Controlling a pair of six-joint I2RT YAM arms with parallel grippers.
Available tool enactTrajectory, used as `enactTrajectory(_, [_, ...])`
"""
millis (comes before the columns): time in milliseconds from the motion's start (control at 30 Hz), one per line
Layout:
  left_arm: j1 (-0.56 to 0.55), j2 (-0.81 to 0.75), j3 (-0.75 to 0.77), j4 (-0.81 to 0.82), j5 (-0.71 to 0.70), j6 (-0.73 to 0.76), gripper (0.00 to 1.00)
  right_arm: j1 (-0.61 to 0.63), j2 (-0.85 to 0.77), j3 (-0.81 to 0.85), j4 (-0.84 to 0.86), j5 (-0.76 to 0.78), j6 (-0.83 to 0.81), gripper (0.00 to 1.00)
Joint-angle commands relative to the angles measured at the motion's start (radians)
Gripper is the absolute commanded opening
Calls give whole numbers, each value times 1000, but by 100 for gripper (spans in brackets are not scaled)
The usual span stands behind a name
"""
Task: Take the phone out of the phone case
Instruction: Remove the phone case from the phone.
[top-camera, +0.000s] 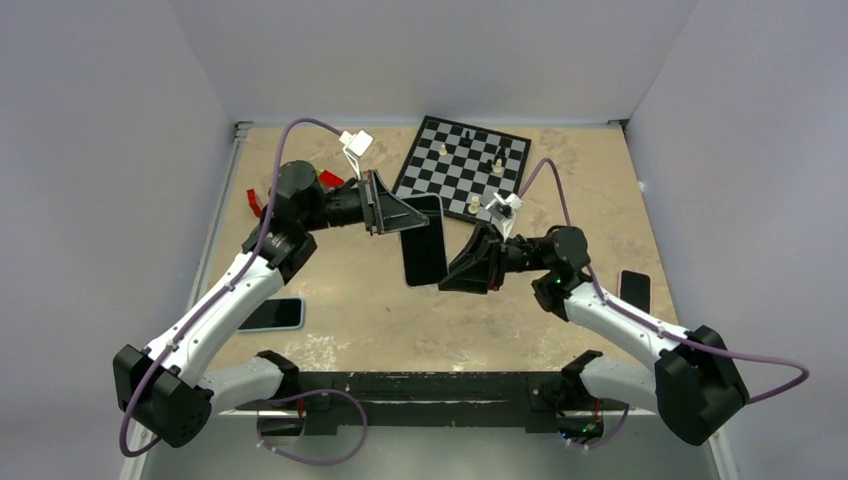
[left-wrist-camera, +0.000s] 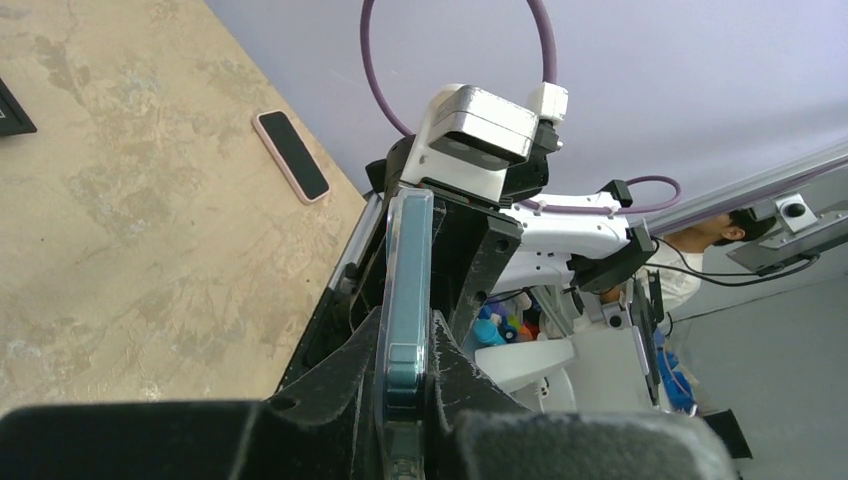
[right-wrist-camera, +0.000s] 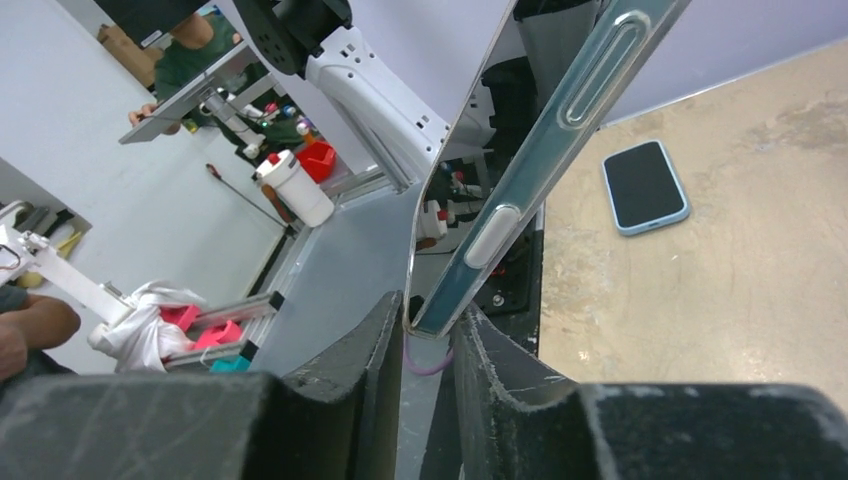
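Note:
A dark phone in a clear case hangs in the air over the middle of the table, held at both ends. My left gripper is shut on its far end. In the left wrist view the teal phone edge in its clear case stands edge-on, clamped between my left gripper's jaws. My right gripper is shut on the near right corner. In the right wrist view that corner of the cased phone is pinched between my right gripper's jaws.
A chessboard with a few pieces lies at the back. A blue-cased phone lies near left, also in the right wrist view. A pink-cased phone lies near right, also in the left wrist view. Red parts sit at the left edge.

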Motion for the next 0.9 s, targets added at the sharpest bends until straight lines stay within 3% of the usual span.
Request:
enactTrajectory(0, [4, -43, 10, -7, -8, -13, 0, -1, 29, 22, 149, -9, 39, 21])
enactTrajectory(100, [3, -43, 9, 4, -7, -50, 0, 5, 42, 16, 206, -16, 48, 0])
enactTrajectory(167, [3, -44, 17, -39, -19, -92, 0, 24, 28, 4, 287, -35, 41, 0])
enactTrajectory(233, [3, -38, 30, -104, -32, -151, 0, 62, -7, 7, 254, -27, -44, 0])
enactTrajectory(300, [2, -30, 20, -102, -14, -245, 0, 120, -55, 53, 72, 7, -223, 0])
enactTrajectory(400, [-8, -40, -44, 68, 17, -419, 0, 192, -81, 172, -208, 72, -487, 0])
enactTrajectory(700, [-44, -129, -81, 102, 6, -499, 0, 197, 61, 365, -253, 90, -608, 0])
enactTrajectory(867, [-46, -178, -99, 67, -30, -484, 0, 195, 83, 406, -338, 304, -642, 0])
